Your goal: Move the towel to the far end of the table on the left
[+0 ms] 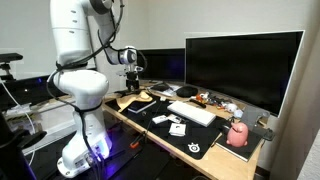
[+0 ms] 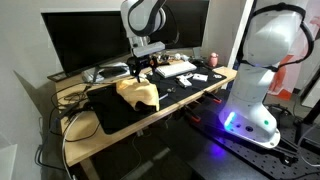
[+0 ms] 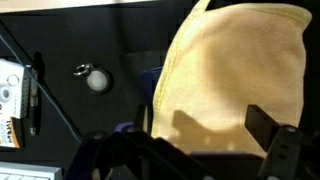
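The yellow towel (image 3: 235,70) lies crumpled on the black desk mat (image 3: 90,40). It shows in both exterior views (image 1: 135,100) (image 2: 138,92). My gripper (image 3: 200,142) hangs just above it, with its fingers spread wide on either side of the cloth's near part. Nothing is held between them. The fingers cast a shadow on the towel. In both exterior views the gripper (image 1: 132,78) (image 2: 143,68) points down over the towel. The fingertips do not touch the cloth.
A white keyboard (image 1: 192,112) (image 2: 178,69) and small papers lie beside the towel. Monitors (image 1: 240,65) (image 2: 85,40) stand along the back edge. A pink object (image 1: 238,133) sits at one end. A small round object (image 3: 96,80) and a pen (image 3: 33,95) lie on the mat.
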